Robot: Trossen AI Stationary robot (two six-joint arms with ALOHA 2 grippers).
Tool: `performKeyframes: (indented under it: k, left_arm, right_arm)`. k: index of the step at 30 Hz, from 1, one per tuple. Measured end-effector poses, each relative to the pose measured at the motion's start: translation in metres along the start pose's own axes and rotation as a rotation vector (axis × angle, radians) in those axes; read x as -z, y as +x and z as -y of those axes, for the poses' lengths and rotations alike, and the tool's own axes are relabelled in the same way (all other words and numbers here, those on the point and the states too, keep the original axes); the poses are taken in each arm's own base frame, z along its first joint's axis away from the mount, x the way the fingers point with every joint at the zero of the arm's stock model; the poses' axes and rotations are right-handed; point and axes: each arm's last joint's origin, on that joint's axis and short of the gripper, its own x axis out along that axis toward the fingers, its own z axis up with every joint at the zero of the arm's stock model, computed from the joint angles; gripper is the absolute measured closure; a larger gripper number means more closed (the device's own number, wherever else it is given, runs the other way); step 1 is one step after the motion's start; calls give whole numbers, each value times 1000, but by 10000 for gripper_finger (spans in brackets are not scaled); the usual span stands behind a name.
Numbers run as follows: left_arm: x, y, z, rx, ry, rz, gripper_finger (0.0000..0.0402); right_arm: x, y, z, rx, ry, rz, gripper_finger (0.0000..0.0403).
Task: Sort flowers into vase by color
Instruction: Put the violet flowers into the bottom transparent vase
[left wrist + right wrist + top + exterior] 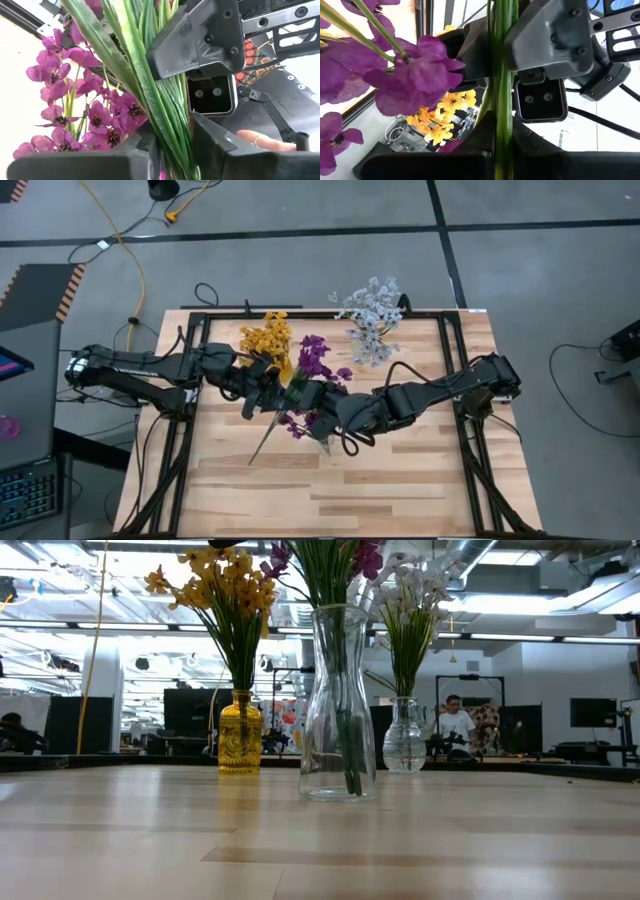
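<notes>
Three vases stood on the wooden worktop (400,480), toward its far edge. The yellow glass vase (239,732) held the yellow-orange flowers (268,338) near the far-left part of the worktop. The small clear vase (404,736) held the pale white-blue flowers (372,315) near the far edge, right of centre. The tall clear vase (338,705) stood between them, nearer the worktop's middle, and held the purple flowers (314,358). In the low view this tall vase was closest to the camera, and green stems (345,745) were visible inside it down to the base.

Both arms met over the tall clear vase. The left gripper (272,385) reached in from the left edge of the worktop; the right gripper (325,408) reached in from the right edge. The two were just beside each other at the purple bunch.

In the left wrist view, the left gripper's fingers (220,145) were clamped on the bundle of green stems, with purple blossoms (100,117) beside them. In the right wrist view, the right gripper's fingers (445,162) were likewise closed on the same stems, which ran straight between them, with the opposing gripper directly behind.

One long green stem (268,438) slanted from the grippers toward the near-left part of the worktop.

A seated person (456,722) was visible in the room beyond the table.
</notes>
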Motion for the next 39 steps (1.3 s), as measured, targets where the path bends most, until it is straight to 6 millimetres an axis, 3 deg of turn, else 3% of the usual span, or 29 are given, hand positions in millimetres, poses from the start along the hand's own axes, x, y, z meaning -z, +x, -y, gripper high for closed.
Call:
performKeyframes:
  k: [9,17,29,39]
  left_arm:
    - [0,0,-1,-8,-3,5,393]
    - [0,0,-1,-9,-5,7,382]
    - [-1,0,0,-1,5,14,380]
    - [-4,-1,3,22,79,58,379]
  right_arm:
    - [1,1,0,1,2,-1,357]
    - [0,1,0,4,28,10,342]
    - [-1,-3,9,72,117,10,246]
    - [-12,-18,13,88,451,16,226]
